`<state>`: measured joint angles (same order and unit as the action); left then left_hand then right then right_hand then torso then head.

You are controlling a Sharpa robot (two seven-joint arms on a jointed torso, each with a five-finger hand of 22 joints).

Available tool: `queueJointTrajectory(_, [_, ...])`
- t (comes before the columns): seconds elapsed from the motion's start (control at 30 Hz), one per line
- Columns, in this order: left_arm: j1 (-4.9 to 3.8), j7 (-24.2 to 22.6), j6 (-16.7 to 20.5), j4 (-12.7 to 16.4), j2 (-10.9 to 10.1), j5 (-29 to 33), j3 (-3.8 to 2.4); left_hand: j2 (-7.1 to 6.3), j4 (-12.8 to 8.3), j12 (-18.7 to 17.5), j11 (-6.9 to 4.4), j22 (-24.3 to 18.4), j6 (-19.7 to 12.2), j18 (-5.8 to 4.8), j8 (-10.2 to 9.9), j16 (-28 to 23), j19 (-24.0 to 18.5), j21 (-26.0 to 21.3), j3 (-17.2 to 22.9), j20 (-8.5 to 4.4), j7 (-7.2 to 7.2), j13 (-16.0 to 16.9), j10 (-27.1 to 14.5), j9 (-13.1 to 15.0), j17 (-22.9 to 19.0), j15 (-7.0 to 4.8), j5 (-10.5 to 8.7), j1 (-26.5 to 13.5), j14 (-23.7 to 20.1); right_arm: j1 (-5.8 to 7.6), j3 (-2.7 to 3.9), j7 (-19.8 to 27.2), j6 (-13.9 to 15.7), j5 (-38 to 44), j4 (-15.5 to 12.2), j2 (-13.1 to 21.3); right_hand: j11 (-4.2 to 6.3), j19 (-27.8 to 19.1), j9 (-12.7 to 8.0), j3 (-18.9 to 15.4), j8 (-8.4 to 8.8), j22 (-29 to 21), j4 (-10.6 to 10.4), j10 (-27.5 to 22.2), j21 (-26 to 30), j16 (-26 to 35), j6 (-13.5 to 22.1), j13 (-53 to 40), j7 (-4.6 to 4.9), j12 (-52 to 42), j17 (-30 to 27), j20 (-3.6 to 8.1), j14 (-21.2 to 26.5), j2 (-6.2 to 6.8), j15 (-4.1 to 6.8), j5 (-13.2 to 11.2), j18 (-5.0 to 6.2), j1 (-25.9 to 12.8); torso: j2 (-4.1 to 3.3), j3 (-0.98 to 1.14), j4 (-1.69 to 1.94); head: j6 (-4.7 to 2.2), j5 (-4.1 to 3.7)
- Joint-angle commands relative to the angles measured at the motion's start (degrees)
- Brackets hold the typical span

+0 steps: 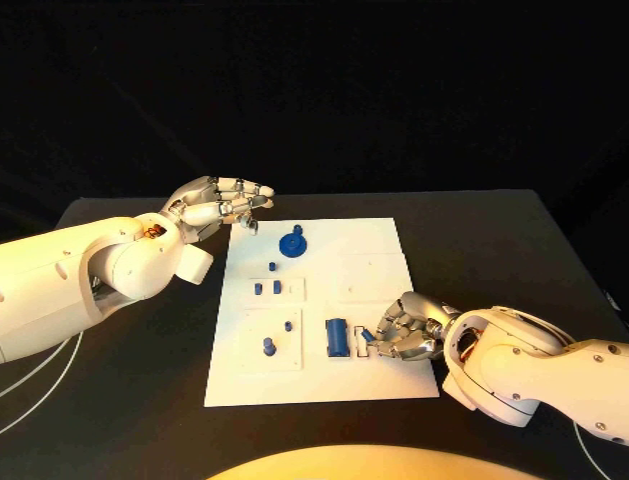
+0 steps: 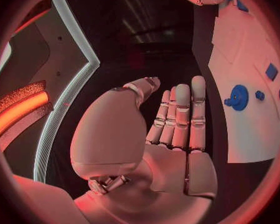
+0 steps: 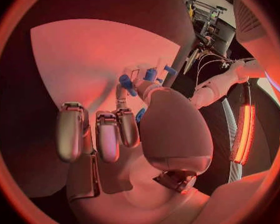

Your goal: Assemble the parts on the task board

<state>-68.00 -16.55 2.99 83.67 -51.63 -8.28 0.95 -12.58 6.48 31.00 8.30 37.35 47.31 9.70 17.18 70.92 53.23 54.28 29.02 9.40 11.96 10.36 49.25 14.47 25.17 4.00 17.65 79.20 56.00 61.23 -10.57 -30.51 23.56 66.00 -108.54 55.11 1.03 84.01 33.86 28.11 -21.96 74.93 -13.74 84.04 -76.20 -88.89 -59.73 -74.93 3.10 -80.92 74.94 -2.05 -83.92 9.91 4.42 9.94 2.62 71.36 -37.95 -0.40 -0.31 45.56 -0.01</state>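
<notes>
The right robot hand (image 1: pixel 408 332), lower right of the frame, rests curled at a small blue part (image 1: pixel 337 337) on the task board (image 1: pixel 372 240) (whether it grips is unclear). The left robot hand (image 1: pixel 222 204), upper left, holds nothing. The part looks light, rigid; pinch its sides

Legible text, labels, brands, numbers, signs: none readable on the task board (image 1: pixel 365 300) or elsewhere.
</notes>
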Motion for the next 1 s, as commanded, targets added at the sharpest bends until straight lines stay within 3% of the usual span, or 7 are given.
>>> queueJointTrajectory(0.03, [-0.03,-0.29,-0.87,0.12,0.16,0.35,-0.04,0.54,0.12,0.4,-0.08,-0.09,-0.48,0.9,0.15,0.09,-0.37,-0.33,0.21,0.08,-0.03,-0.07,-0.43,0.06,-0.05,0.04,0.25,0.09,-0.44,-0.09,0.0,-0.93,-0.05,-2.72,0.25,-0.74,0.0,2.48,0.74,0.33,-0.21,11.77,-0.08,2.42,0.18,-0.07,0.32,-10.04,0.12,0.0,12.23,0.36,-5.52,0.19,0.11,-0.39,-0.16,-1.04,0.0,0.01,-0.02,0.07,0.02])
queueJointTrajectory(0.43, [-0.03,-0.19,-0.93,-0.06,0.34,0.36,-0.03,0.54,0.12,0.4,-0.08,-0.09,-0.48,0.9,0.15,0.09,-0.37,-0.33,0.21,0.08,-0.03,-0.07,-0.43,0.06,-0.05,0.04,0.25,0.09,-0.44,-0.3,0.0,-1.28,-0.08,-3.89,0.77,-2.35,-0.14,2.52,1.05,-0.2,-0.37,11.78,-1.26,2.49,0.17,-0.08,0.22,-10.12,0.26,-0.09,12.26,0.26,-5.53,1.07,-0.01,-0.45,-0.16,-5.6,-0.02,0.0,0.03,0.39,0.15])
queueJointTrajectory(0.73, [-0.03,-0.05,-1.07,-0.1,0.33,0.36,-0.03,0.54,0.12,0.4,-0.08,-0.09,-0.48,0.9,0.15,0.09,-0.37,-0.33,0.21,0.08,-0.03,-0.07,-0.43,0.06,-0.05,0.04,0.25,0.09,-0.44,-0.33,0.0,-1.56,-0.69,-3.53,1.26,-2.44,-0.18,2.54,1.16,-0.33,-0.41,11.79,-2.16,2.48,0.15,-0.07,0.13,-10.1,0.29,-0.03,12.22,0.22,-5.52,0.73,-0.04,-0.4,-0.17,-7.77,0.0,-0.08,0.02,0.65,0.38])
queueJointTrajectory(1.0, [-0.03,0.02,-1.14,-0.07,0.33,0.36,-0.02,0.65,0.28,0.43,-0.05,-0.14,-0.5,0.89,0.18,0.15,-0.33,-0.39,0.2,0.09,0.0,-0.09,-0.5,0.07,-0.07,0.07,0.23,-0.01,-0.48,-0.33,0.0,-0.88,-0.48,-2.23,1.33,-2.69,-0.19,2.58,1.19,-0.37,-0.41,11.82,-2.41,2.47,0.01,-0.06,0.11,-10.07,0.31,0.03,12.21,0.21,-5.52,0.58,-0.05,-0.42,-0.19,-8.45,-0.02,-0.05,0.04,0.46,0.42])
